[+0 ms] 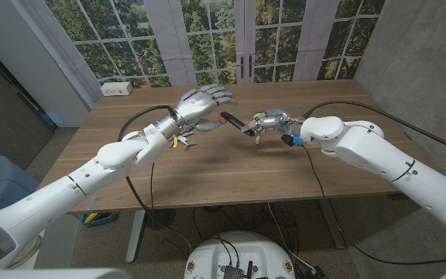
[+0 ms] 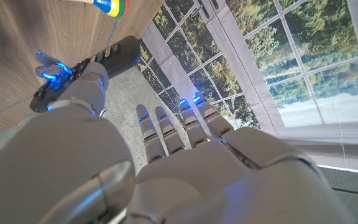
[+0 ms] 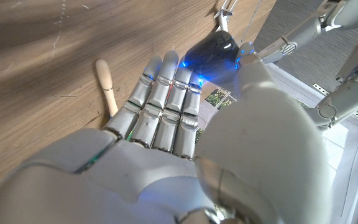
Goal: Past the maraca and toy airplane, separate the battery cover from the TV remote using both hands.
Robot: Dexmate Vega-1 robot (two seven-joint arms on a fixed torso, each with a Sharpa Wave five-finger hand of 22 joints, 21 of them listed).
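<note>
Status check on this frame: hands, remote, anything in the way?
Right hand grips the TV remote, lifted over the table. Left hand open, fingers spread, thumb at the remote's far end. Battery cover not discernible. Maraca lies on the table below.

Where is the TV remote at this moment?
In the head view the TV remote is above the table's middle, held by the right hand, with the left hand just beside it.

You face a wooden desk point(image 1: 207, 174) before tall paned windows point(image 1: 207, 35) showing green trees, a white power strip point(image 1: 117, 88) on its far corner, grey walls point(image 1: 409, 46) beside.
</note>
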